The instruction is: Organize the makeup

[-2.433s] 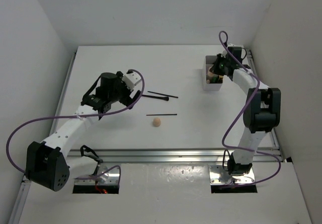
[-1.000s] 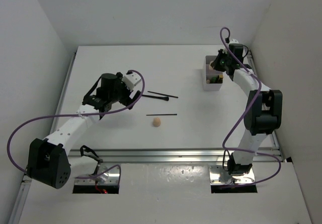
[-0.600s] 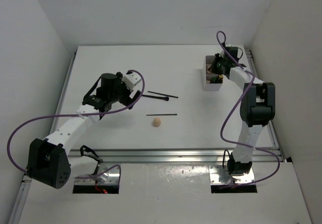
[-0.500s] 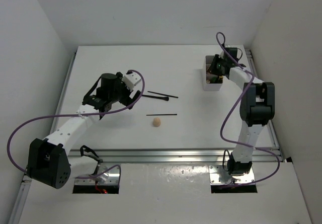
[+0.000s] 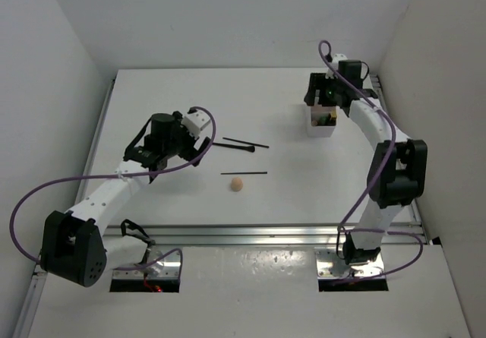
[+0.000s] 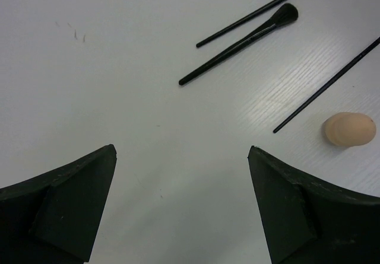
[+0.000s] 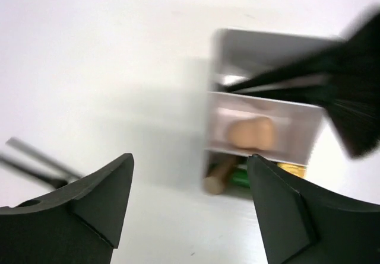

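Though blurred in the right wrist view, clear enough from above. Across the white table (image 5: 152, 95), two arms. Over the left half, the left gripper (image 6: 181, 152), fingers (image 6: 65, 199) spread wide, gripping nothing, only bare tabletop between them. At the far right, above the translucent white box (image 5: 320, 133), the right gripper (image 7: 190, 160), fingers (image 7: 83, 207) likewise apart and holding nothing. In the box's far compartment, black brushes (image 7: 350, 92) (one fluffy head reaching past the rim). In the compartment nearer than that, one peach sponge (image 7: 252, 132). At the box's near end, a copper tube (image 7: 217, 180), a green tube (image 7: 240, 176) and a gold item (image 7: 291, 170); cannot tell whether inside the box or just outside. Around the table's middle, loose and well apart from the box: a black brush (image 6: 237, 45), a thin black pencil (image 6: 258, 10) just beyond it, a second pencil (image 6: 326, 83) nearer, and a second peach sponge (image 6: 349, 129) just near of that pencil, not touching it.
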You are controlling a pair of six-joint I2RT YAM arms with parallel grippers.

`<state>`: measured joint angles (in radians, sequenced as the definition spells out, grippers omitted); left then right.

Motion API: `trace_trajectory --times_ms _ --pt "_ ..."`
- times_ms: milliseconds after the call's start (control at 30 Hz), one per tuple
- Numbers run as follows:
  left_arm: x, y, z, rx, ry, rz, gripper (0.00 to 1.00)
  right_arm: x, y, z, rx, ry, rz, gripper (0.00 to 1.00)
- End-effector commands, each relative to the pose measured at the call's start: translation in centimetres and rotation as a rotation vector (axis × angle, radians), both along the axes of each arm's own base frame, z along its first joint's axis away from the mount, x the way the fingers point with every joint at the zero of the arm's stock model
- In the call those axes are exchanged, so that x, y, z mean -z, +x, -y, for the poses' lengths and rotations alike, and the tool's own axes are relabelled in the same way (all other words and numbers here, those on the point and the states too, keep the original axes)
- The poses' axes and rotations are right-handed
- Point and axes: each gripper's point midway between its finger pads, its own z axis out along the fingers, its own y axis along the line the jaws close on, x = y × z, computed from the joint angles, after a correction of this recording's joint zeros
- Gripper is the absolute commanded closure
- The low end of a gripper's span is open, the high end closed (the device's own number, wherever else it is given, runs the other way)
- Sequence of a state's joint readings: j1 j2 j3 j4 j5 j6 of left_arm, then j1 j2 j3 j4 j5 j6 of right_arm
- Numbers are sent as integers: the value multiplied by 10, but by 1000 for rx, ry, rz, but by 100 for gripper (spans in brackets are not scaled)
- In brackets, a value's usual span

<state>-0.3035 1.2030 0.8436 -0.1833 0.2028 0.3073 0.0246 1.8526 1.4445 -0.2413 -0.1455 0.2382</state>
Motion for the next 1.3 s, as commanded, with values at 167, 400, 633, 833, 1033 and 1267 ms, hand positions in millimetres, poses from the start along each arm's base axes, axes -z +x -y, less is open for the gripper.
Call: trace_trajectory --times_ms 167,400,633,833,1033,1267 --pt "-2 2 -66 -437 -217 19 1 -25 -124 -176 -847 -48 -3 19" --pt "17 -22 -102 -599 -351 5 1 25 -225 -273 -1199 -20 -64 19" --pt "32 -42 -116 -661 -431 27 1 58 -232 -289 -1173 -172 -193 19" --pt "49 -55 -122 -690 -470 24 2 98 -236 -285 -1140 -260 -252 26" --pt "48 -58 -127 -699 -468 53 2 109 -234 -294 -1117 -255 -257 43" --pt "47 -58 -130 -705 -471 66 2 117 -232 -298 -1102 -244 -259 62"
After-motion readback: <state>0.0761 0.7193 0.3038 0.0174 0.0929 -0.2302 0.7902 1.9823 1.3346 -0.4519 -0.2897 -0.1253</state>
